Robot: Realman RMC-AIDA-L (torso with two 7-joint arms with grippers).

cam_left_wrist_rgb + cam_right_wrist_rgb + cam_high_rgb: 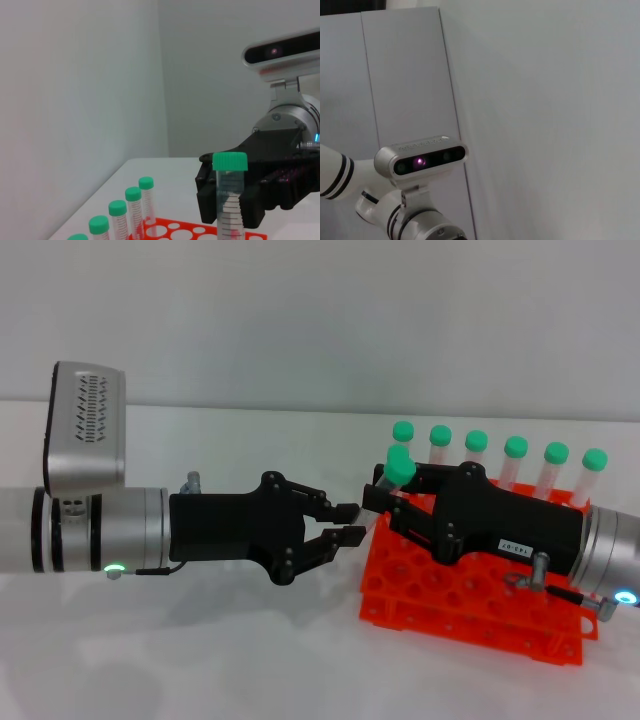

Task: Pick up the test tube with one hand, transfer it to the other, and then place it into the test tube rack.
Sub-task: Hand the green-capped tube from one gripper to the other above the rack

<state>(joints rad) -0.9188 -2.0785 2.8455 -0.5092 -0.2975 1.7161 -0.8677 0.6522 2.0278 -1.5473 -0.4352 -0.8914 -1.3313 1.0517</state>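
The test tube (397, 476), green cap up and tilted slightly, is clamped between the fingers of the right gripper (385, 495), above the near left corner of the orange-red test tube rack (470, 600) on the white table (200, 640). The right arm lies almost level, reaching in from the right with its blue light near the wrist. The left gripper (350, 523), on the arm with the green ring light, reaches in level from the left; its fingers are closed on the tube's lower part.

Six more capped tubes (515, 462) stand in the rack's far row in the head view.

The left wrist view faces the right gripper (232, 200) head on: the test tube (230, 200) is upright between its black fingers (254, 207), graduation marks visible, with five other capped tubes (132, 207) and the rack's holed top (175, 231) below. The right wrist view shows neither tube nor rack, only the left arm's wrist camera (420, 161) against a pale wall (545, 100).
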